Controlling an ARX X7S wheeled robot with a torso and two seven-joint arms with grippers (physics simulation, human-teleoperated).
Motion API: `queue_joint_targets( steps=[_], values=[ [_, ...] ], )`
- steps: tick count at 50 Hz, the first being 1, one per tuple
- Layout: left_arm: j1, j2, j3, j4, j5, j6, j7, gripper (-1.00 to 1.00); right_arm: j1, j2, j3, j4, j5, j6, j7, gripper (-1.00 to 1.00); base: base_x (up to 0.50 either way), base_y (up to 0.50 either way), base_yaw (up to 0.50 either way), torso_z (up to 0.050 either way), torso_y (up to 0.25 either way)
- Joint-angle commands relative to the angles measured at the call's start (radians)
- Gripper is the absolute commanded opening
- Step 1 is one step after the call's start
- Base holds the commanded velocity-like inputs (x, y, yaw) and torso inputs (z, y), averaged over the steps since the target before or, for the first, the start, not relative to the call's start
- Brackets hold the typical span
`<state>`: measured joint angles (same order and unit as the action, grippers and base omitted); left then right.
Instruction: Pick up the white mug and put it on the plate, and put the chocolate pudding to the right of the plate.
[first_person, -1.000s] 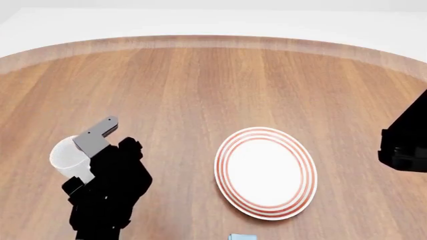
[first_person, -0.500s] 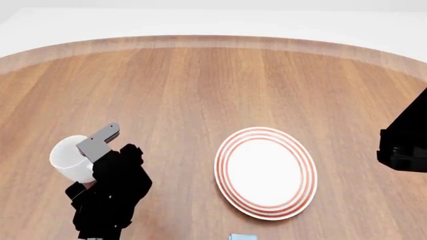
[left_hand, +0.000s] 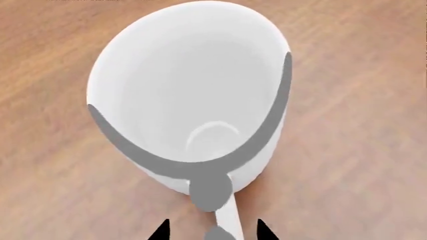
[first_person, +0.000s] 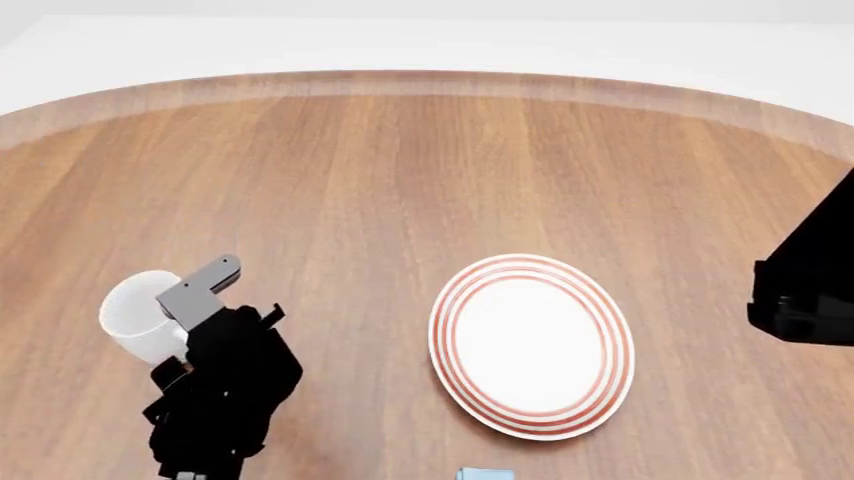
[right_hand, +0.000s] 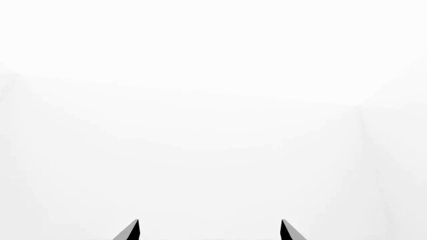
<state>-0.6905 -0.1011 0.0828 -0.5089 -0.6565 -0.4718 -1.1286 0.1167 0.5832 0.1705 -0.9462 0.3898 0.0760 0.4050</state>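
The white mug (first_person: 134, 315) stands on the wooden table at the left. It fills the left wrist view (left_hand: 193, 95), mouth up and empty. My left gripper (first_person: 198, 290) is at its near right side. In the left wrist view the left gripper (left_hand: 213, 231) has its jaws apart on either side of the mug's handle (left_hand: 229, 215), not touching it. The plate (first_person: 531, 345) with red rings lies empty at centre right. A sliver of the chocolate pudding (first_person: 485, 473) shows at the bottom edge. My right gripper (right_hand: 208, 232) is open and empty, facing blank white.
The round wooden table (first_person: 427, 170) stretches far behind the mug and plate, with its curved edge at the back. My right arm (first_person: 805, 295) hangs at the right edge of the head view, beside the plate.
My left gripper has drawn down and nearer along the mug's side. The mug and plate have not moved. The right arm has shifted very slightly.
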Motion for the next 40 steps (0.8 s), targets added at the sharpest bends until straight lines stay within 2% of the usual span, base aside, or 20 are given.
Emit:
queue_joint_targets(
  steps=[1,25,29,34,37,40],
  values=[
    [-0.001,0.013,-0.004,-0.007,0.014,-0.006,0.025,-1.0,-0.003,-0.015,0.013,-0.003,-0.023,0.001,-0.021,1.0,0.0,0.0,0.0,0.0,0.0],
    [-0.003,-0.001,0.016,-0.004,0.007,0.007,0.027,-1.0,-0.002,-0.007,0.004,0.0,-0.021,0.0,-0.016,1.0,0.0,0.0,0.0,0.0,0.0],
    [-0.01,-0.039,0.104,0.141,0.041,-0.011,0.087,-1.0,-0.004,-0.006,0.003,0.0,-0.022,-0.002,-0.016,1.0,0.0,0.0,0.0,0.0,0.0],
    [-0.041,-0.106,0.2,0.367,0.022,-0.106,0.173,-1.0,-0.006,0.003,0.021,-0.01,-0.011,0.005,-0.009,1.0,0.0,0.0,0.0,0.0,0.0],
    [-0.083,-0.183,0.3,0.55,-0.018,-0.183,0.321,-1.0,-0.009,0.005,0.025,-0.012,-0.011,0.003,-0.007,1.0,0.0,0.0,0.0,0.0,0.0],
    [-0.101,-0.237,0.35,0.667,-0.049,-0.224,0.402,-1.0,-0.011,0.008,0.03,-0.018,-0.008,0.008,-0.003,1.0,0.0,0.0,0.0,0.0,0.0]
  ],
)
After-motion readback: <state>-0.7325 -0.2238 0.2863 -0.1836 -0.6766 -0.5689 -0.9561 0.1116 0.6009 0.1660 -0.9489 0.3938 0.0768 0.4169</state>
